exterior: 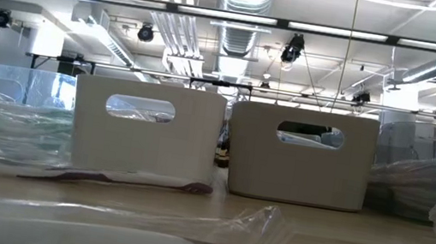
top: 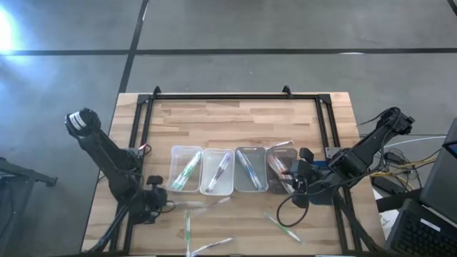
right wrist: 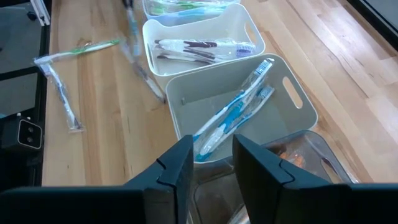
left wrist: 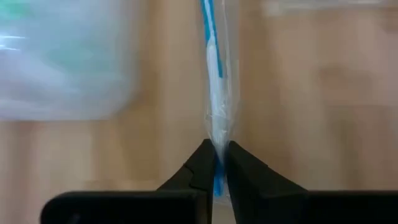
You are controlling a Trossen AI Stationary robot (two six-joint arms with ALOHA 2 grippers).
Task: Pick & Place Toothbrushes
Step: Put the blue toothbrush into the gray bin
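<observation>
Left gripper [left wrist: 216, 163] is clenched on a wrapped blue toothbrush [left wrist: 213, 68] lying on the wooden table [top: 243, 118], near its front edge beside the leftmost tray [top: 186, 168]. The brush's long axis runs straight away from the fingertips. Right gripper [right wrist: 211, 163] stands released above the rightmost tray

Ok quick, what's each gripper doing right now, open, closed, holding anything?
Left gripper: closed on a blue toothbrush in clear wrap.
Right gripper: open, holding nothing, above the trays.
</observation>
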